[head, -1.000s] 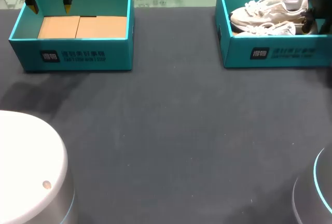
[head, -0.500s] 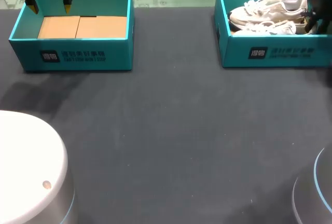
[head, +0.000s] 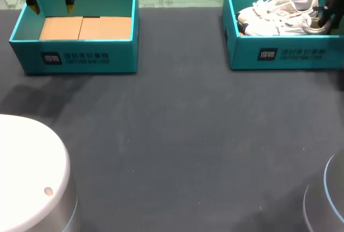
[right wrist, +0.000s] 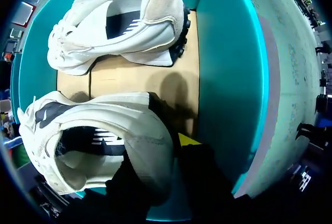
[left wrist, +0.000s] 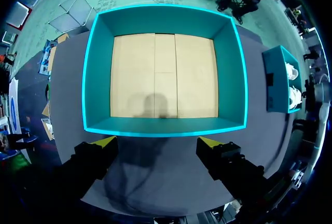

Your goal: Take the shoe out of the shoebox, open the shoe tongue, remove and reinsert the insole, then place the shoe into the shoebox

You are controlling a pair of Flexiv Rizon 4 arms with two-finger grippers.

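Shoe (right wrist: 98,130) is pinched by its heel in my right claw (right wrist: 160,155), inside the teal shoebox (right wrist: 231,68); a 2nd shoe (right wrist: 116,27) lies ahead of the claw. My left claw (left wrist: 155,145) hangs spread above the other shoebox's (left wrist: 98,79) near wall.

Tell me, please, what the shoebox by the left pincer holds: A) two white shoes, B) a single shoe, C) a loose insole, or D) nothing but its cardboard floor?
D: in the left wrist view the teal shoebox ahead of the left pincer shows only bare cardboard inside, while the white shoes lie in the other shoebox.
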